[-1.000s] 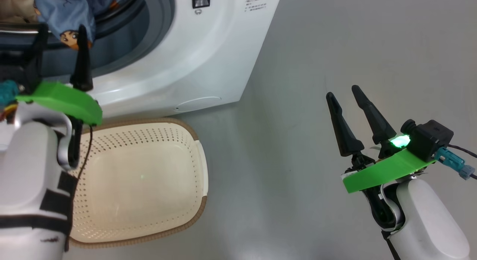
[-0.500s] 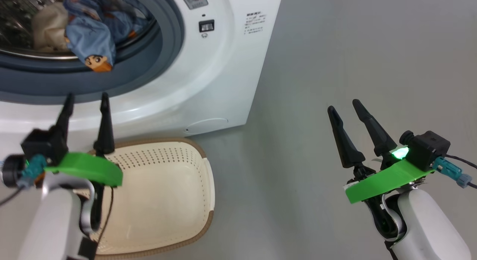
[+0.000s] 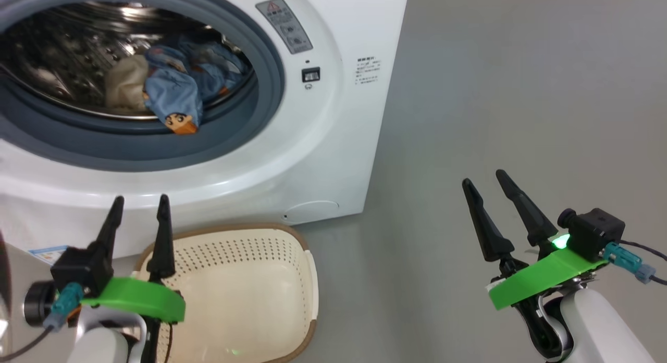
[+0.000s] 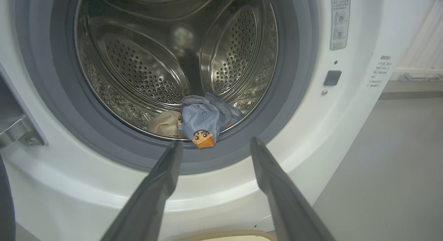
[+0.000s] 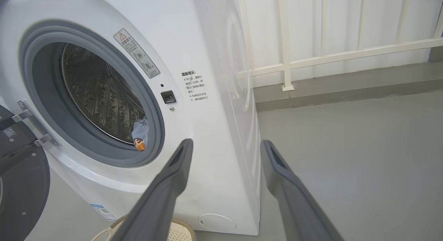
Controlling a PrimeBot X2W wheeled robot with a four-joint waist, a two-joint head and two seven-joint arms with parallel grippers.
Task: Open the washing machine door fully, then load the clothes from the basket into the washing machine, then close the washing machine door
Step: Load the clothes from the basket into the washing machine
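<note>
The washing machine (image 3: 333, 144) stands with its mouth uncovered. The washing machine door (image 5: 20, 185) hangs swung out at the left on its metal hinge (image 4: 17, 133). The clothes (image 3: 172, 95), light blue and cream, lie at the front of the steel drum, and an orange-printed corner (image 4: 202, 139) droops onto the grey gasket. The basket (image 3: 307, 259) sits on the floor before the machine, its inside bare. My left gripper (image 3: 140, 198) hovers open over the basket's far-left rim, pointing at the drum, holding nothing. My right gripper (image 3: 483, 177) stands open and empty over the floor to the right.
Grey floor (image 3: 495, 92) spreads to the right of the machine. A white railing and wall (image 5: 311, 54) run behind it. A blue label sticker (image 3: 47, 253) shows low on the machine's front.
The head camera has tilted up, showing more of the drum. My left gripper has drawn back from the drum mouth, away from the clothes, to a spot above the basket. The right arm has barely moved.
</note>
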